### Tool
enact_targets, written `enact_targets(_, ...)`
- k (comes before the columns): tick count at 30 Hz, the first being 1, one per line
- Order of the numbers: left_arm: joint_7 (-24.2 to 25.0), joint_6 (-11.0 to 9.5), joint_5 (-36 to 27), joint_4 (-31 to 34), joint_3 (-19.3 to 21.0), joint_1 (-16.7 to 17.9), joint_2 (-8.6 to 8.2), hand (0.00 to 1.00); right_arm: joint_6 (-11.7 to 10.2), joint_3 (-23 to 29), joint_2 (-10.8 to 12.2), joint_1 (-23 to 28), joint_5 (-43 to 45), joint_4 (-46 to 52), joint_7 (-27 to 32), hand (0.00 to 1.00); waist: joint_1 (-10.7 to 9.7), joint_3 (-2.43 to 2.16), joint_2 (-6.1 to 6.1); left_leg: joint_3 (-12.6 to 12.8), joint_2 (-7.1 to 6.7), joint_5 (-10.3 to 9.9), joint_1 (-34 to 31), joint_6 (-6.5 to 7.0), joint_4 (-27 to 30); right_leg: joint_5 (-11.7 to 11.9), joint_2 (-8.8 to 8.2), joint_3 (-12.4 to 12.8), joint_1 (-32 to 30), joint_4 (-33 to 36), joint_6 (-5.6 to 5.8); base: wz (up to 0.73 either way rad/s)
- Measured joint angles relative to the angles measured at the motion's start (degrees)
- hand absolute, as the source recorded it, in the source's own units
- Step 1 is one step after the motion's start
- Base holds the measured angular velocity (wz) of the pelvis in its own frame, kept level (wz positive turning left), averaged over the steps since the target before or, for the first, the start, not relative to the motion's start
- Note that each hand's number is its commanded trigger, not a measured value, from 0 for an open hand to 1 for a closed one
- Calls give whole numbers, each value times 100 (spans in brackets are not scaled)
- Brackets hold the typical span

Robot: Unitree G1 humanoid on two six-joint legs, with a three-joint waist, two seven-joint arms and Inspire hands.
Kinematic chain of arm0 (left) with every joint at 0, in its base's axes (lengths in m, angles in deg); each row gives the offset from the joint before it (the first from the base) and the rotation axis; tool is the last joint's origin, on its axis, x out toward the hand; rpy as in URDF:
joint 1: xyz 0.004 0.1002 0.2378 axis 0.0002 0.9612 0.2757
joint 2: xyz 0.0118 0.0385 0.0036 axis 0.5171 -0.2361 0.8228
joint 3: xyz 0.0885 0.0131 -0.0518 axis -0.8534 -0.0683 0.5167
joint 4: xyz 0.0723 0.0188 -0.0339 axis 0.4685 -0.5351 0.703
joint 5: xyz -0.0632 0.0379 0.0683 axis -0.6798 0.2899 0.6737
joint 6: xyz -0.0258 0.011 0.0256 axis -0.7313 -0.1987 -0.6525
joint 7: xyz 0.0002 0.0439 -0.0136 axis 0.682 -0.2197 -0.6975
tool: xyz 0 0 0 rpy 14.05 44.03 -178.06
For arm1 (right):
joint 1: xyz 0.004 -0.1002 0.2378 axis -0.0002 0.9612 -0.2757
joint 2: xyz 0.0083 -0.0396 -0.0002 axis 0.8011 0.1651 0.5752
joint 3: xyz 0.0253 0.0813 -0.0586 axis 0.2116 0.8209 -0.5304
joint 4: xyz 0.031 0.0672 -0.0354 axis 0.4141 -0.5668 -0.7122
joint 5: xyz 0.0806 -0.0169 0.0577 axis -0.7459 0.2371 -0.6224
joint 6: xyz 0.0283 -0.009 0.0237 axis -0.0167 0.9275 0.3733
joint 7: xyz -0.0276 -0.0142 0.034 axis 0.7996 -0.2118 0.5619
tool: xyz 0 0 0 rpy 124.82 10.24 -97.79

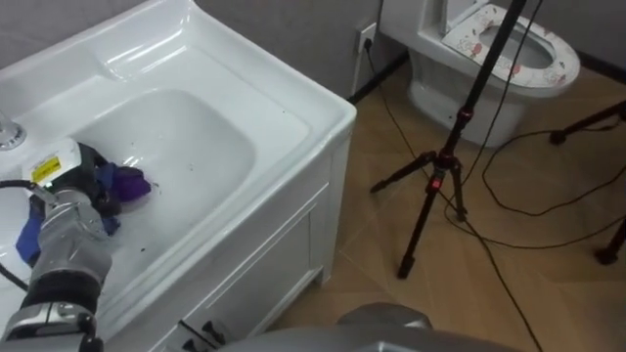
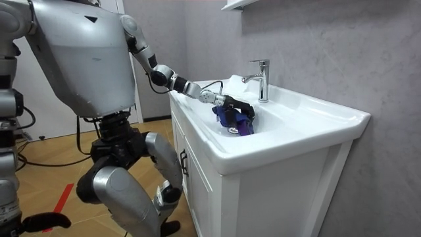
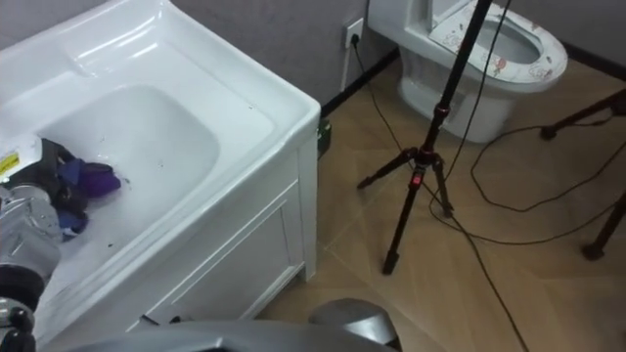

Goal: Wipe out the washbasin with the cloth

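A white basin [image 1: 293, 103] sits on a white cabinet, and I stand before it with knees bent. My left hand [image 1: 86, 186] reaches from the lower left into the bowl. Its dark fingers are curled on a purple and blue cloth [image 1: 127, 182] that lies bunched against the bowl's bottom. In the room view the left hand [image 2: 238, 105] rests on top of the cloth [image 2: 235, 121], just in front of the chrome tap [image 2: 262, 78]. A blue fold of the cloth hangs beside my wrist.
To my right, a black tripod [image 1: 438, 181] stands on the wooden floor with cables trailing around it. Behind it is a toilet [image 1: 494, 59] with a patterned seat. A wall socket [image 1: 367, 39] sits low on the grey wall.
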Motion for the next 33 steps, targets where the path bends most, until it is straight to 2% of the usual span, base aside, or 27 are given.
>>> enact_targets(1,22,-8,-66,0,0,-11,-36,100,0,-7,5,-8,1,2,-2,0,7,-2,-10,-8,16,9,-28,0,59,-5,4,5,1,10,-7,10)
enact_targets(3,132,-19,-185,-2,2,-92,-66,100,1,-10,64,-96,5,0,-25,0,-31,44,-89,-169,73,28,-194,15,254,-14,81,59,-32,54,-13,11)
enact_targets(6,265,-14,-192,4,3,-169,-83,100,13,-5,58,-93,-39,3,-30,0,-39,45,-126,-306,86,67,-336,20,365,-30,214,264,-64,66,23,10)
enact_targets(7,311,-7,-194,10,2,-178,-90,100,13,-6,45,-93,-56,3,-33,0,-45,40,-117,-288,80,80,-333,17,370,-28,242,335,-74,66,27,0)
enact_targets(8,392,6,-200,12,8,-193,-119,100,14,-10,24,-104,-67,4,-38,0,-41,38,-100,-259,47,93,-336,26,368,5,298,524,-75,63,50,-5)
enact_targets(9,449,20,-275,12,11,-198,-158,100,17,-16,23,-108,-85,3,-43,0,-46,32,-102,-286,-22,126,-333,64,358,30,316,665,-63,64,64,-6)
enact_targets(10,468,21,-351,20,10,-201,-167,100,16,-42,24,-111,-132,3,-41,0,-53,22,-123,-285,-26,137,-340,66,380,39,337,737,-56,61,74,0)
enact_targets(11,496,24,-490,58,10,-205,-169,100,15,-95,40,-115,-222,3,-41,0,-89,55,-109,-288,-9,147,-362,71,454,64,363,793,-45,61,87,0)
enact_targets(14,625,89,-630,117,-94,-205,-174,100,34,-133,56,-113,-346,3,-18,0,-198,59,-121,-272,27,147,-361,71,502,65,385,805,-36,63,95,-5)
enact_targets(16,717,99,-637,243,-195,-206,-192,100,58,-164,48,-111,-369,3,-27,0,-267,59,-136,-145,45,140,-316,78,400,60,385,806,-74,58,106,-16)
enact_targets(17,758,83,-643,338,-239,-207,-195,100,58,-171,51,-111,-372,4,-47,0,-306,55,-122,20,87,81,-246,164,220,71,385,789,-136,53,126,-25)
enact_targets(18,799,54,-726,386,-260,-210,-181,100,65,-182,64,-99,-366,3,-43,0,-330,48,-128,143,108,-21,-174,209,33,95,350,703,-191,61,161,-34)
enact_targets(19,805,53,-759,392,-260,-210,-183,100,67,-186,66,-97,-357,4,-47,0,-317,45,-138,269,152,-21,-154,228,-2,96,293,572,-215,86,171,-39)
enact_targets(20,794,51,-852,390,-268,-216,-188,100,64,-182,46,-62,-344,19,-45,0,-284,33,-133,540,288,-50,-109,237,17,-36,-106,-134,-258,436,206,-21)
enact_targets(21,784,47,-897,388,-330,-237,-197,100,63,-168,20,80,-372,20,-42,0,-313,-16,-227,760,307,-55,-36,230,70,-230,-687,-932,-99,788,431,-7)
enact_targets(22,782,41,-964,387,-360,-256,-196,100,63,-161,1,148,-364,19,-34,0,-319,-36,-272,844,325,-67,-53,214,142,-469,-922,-1138,12,843,499,4)
enact_targets(23,792,37,-1081,387,-370,-326,-158,100,65,-159,-35,140,-320,24,9,0,-292,-24,-281,933,480,-127,-133,180,382,-781,-1058,-1296,32,858,444,6)
enact_targets(24,810,37,-1088,385,-372,-356,-141,100,50,-159,-44,128,-241,22,58,0,-303,4,-178,812,599,-114,-277,173,564,-831,-897,-1263,-52,849,438,6)
enact_targets(25,844,37,-1092,388,-379,-369,-151,100,43,-160,-38,140,-212,14,92,0,-292,-5,-150,736,606,-87,-303,148,576,-810,-816,-1194,-41,810,382,10)
enact_targets(26,871,37,-1084,394,-377,-371,-195,100,21,-160,-41,126,-169,-8,114,0,-278,-2,-119,581,587,33,-337,94,601,-787,-685,-1054,10,730,271,0)
enact_targets(27,869,38,-1056,396,-356,-371,-222,100,-60,-159,-43,98,-165,11,114,0,-282,1,-119,420,563,153,-389,104,657,-752,-603,-915,66,662,220,0)
enact_targets(28,882,38,-1047,407,-355,-371,-234,100,-82,-159,-45,97,-163,27,109,0,-282,0,-123,330,535,216,-425,128,698,-740,-576,-853,102,616,213,11)
enact_targets(29,944,38,-1031,468,-363,-371,-279,100,-111,-158,-55,106,-160,67,107,0,-300,1,-130,136,463,346,-516,140,770,-703,-527,-709,183,507,211,17)
enact_targets(30,981,37,-1000,544,-384,-372,-350,100,-130,-158,-70,108,-158,88,96,0,-293,1,-128,83,384,434,-546,156,771,-646,-498,-543,226,398,212,17)
enact_targets(31,981,37,-996,564,-402,-373,-383,100,-129,-158,-80,106,-155,109,87,0,-293,5,-116,70,363,466,-544,155,770,-615,-493,-480,240,339,227,3)
enact_targets(33,1024,38,-898,597,-443,-373,-384,100,-119,-160,-84,104,-127,170,-23,0,-259,19,-103,68,317,567,-543,225,848,-472,-495,-303,325,140,285,-16)
